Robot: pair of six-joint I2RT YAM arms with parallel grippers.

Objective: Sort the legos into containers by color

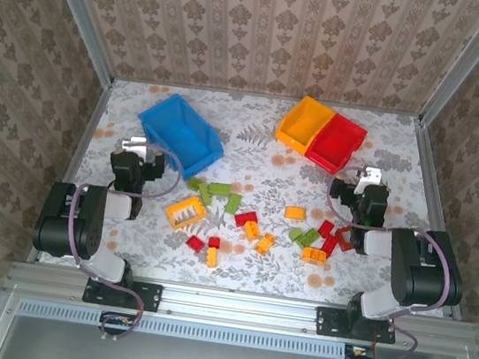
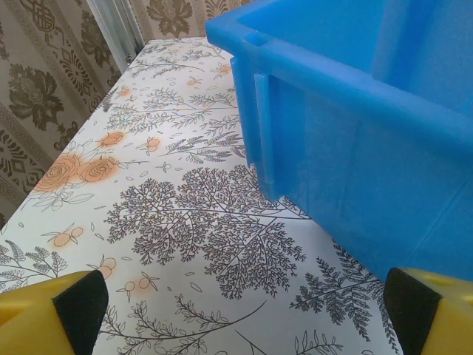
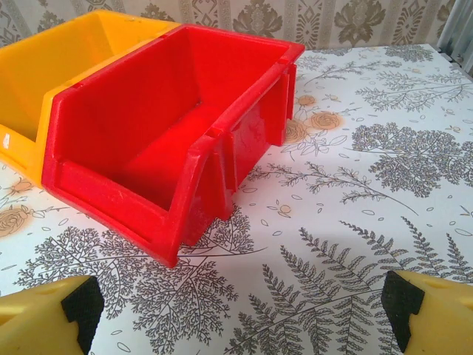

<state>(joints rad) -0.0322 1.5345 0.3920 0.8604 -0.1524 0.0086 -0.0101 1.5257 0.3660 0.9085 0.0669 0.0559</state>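
Observation:
Several yellow-orange, red and green legos point(image 1: 256, 222) lie scattered across the near middle of the table, among them a yellow open frame point(image 1: 185, 213). The blue bin point(image 1: 181, 133) point(image 2: 369, 111) stands at the back left. At the back right a yellow-orange bin point(image 1: 303, 123) point(image 3: 44, 66) touches a red bin point(image 1: 336, 142) point(image 3: 170, 126). Both show bare insides in the right wrist view. My left gripper point(image 1: 134, 141) point(image 2: 244, 325) hovers open just left of the blue bin, holding nothing. My right gripper point(image 1: 370, 174) point(image 3: 240, 318) is open and empty, near the red bin's front.
The floral tablecloth point(image 1: 250, 168) covers the table, ringed by patterned walls with metal posts point(image 1: 76, 9) at the back corners. Bare cloth lies between the bins and the brick pile. Both arms sit folded near the front edge, either side of the bricks.

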